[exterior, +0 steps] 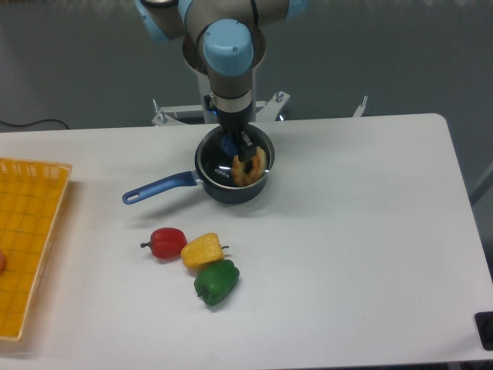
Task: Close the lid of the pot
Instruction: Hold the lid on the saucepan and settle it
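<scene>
Green pepper [216, 283] nearest, open white table [362, 231] rightward, no lid on pot [231, 189], fingers [239, 142] over it, grip unclear

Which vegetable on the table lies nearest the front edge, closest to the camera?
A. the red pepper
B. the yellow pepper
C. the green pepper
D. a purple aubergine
C: the green pepper sits lowest in the camera view, below the yellow pepper and the red pepper, which lie nearer the pot.
</scene>
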